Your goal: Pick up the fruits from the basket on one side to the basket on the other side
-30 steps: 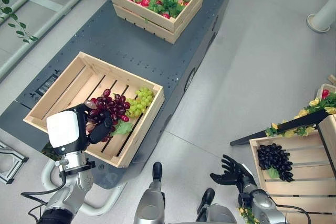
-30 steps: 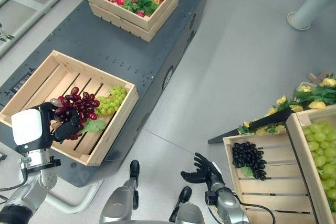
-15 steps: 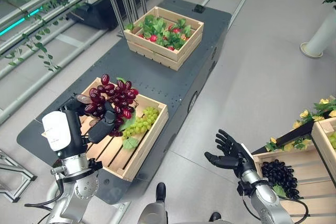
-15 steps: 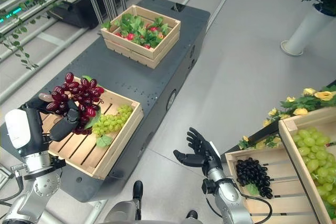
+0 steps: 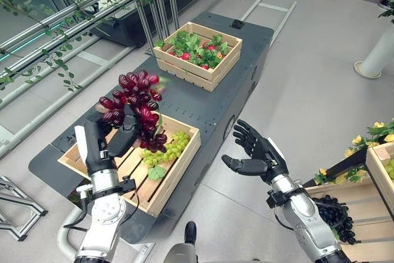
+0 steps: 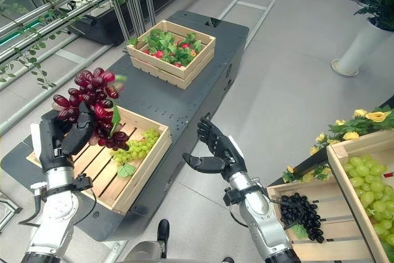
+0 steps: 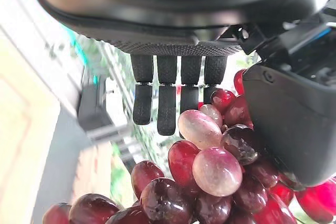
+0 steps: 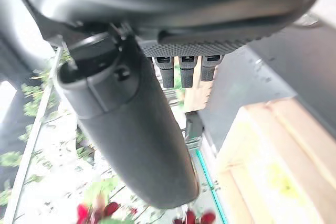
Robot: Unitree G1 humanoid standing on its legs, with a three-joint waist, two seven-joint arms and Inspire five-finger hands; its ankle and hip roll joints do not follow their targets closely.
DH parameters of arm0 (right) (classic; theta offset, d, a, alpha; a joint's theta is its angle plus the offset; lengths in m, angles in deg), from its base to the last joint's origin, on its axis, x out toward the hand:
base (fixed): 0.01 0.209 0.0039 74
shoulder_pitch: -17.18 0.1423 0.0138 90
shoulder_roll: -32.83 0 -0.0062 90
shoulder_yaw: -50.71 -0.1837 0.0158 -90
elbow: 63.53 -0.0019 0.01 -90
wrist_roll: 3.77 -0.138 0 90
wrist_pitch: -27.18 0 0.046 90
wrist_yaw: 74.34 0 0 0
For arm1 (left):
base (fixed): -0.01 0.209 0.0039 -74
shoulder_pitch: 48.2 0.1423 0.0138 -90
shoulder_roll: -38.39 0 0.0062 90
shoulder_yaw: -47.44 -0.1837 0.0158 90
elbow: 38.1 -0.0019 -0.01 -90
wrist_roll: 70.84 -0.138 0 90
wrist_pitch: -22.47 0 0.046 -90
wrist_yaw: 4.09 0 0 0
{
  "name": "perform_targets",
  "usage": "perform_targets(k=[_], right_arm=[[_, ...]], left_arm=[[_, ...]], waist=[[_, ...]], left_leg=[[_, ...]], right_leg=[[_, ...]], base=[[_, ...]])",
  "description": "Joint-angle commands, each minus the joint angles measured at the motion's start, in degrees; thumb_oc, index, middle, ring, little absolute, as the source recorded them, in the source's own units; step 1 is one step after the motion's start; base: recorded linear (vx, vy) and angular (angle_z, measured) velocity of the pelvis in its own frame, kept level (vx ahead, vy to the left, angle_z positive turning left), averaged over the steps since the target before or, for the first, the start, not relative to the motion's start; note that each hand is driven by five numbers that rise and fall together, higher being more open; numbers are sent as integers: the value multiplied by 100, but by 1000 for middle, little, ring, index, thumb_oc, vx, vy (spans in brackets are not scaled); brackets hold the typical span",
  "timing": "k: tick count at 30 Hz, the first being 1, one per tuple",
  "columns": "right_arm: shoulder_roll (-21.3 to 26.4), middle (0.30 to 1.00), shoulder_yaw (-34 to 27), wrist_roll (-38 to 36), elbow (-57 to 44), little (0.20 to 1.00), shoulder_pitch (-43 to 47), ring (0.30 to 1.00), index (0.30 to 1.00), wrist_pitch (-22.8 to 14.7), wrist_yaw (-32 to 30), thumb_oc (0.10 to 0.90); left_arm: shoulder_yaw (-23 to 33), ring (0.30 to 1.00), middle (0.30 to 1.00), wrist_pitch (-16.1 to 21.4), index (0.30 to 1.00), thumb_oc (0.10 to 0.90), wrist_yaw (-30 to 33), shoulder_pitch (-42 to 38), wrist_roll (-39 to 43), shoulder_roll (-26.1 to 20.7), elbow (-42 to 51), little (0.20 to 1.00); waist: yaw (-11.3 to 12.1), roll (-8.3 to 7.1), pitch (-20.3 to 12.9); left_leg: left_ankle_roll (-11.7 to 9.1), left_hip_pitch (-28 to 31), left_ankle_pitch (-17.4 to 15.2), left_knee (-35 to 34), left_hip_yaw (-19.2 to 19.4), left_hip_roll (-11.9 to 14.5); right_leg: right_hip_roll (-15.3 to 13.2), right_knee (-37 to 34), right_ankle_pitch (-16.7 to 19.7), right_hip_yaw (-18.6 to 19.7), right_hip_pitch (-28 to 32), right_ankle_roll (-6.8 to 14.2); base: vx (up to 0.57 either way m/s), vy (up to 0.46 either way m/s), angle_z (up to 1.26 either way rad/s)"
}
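Note:
A bunch of red grapes [image 5: 138, 106] hangs in the air above the near wooden crate [image 5: 177, 165] on the dark platform. My left hand [image 5: 98, 145] is shut on the bunch, its fingers [image 7: 167, 103] and thumb wrapped round the upper grapes [image 7: 210, 169]. A bunch of green grapes [image 5: 167, 147] lies in that crate. My right hand [image 5: 261, 157] is open with spread fingers, raised over the floor right of the platform. At the lower right, a wooden crate [image 6: 320, 252] holds black grapes [image 6: 301, 214].
A second crate [image 5: 198, 53] of red fruit and leaves stands at the platform's [image 5: 215, 106] far end. Another crate with green grapes [image 6: 364, 177] sits at the right edge, with yellow flowers [image 6: 363, 118] behind it. Metal rails and vines [image 5: 55, 35] run along the left.
My left hand has lifted the red grapes out of the near crate and well above it. My right hand has risen and swung left towards the platform. The camera has tilted up.

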Motion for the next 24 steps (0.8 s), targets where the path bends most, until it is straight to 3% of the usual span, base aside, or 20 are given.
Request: perform_targets(k=[1, 9, 24], right_arm=[[136, 900, 40, -269, -545, 900, 450, 900, 900, -497, -65, 800], [176, 900, 55, -378, -681, 900, 530, 900, 900, -478, -62, 800], [162, 900, 212, -909, -924, 900, 796, 900, 900, -344, -39, 800]], left_arm=[[12, 300, 300, 426, 300, 400, -196, -1008, 317, 19, 341, 300], [-255, 300, 300, 253, 300, 400, -624, -1157, 800, 93, 561, 300], [-777, 300, 300, 103, 300, 400, -1140, -1359, 67, -185, 765, 300]], waist=[[25, 34, -727], [-40, 25, -835], [-94, 1, -885]], left_leg=[[-239, 400, -775, 7, -188, -31], [-223, 460, -825, 7, -102, 13], [-194, 509, -873, 7, 8, 70]], right_leg=[[53, 20, 388, 87, -355, -418], [-14, 8, 440, 161, -382, -366], [-46, 8, 488, 253, -429, -323]], base=[[0, 0, 0], [0, 0, 0], [0, 0, 0]])
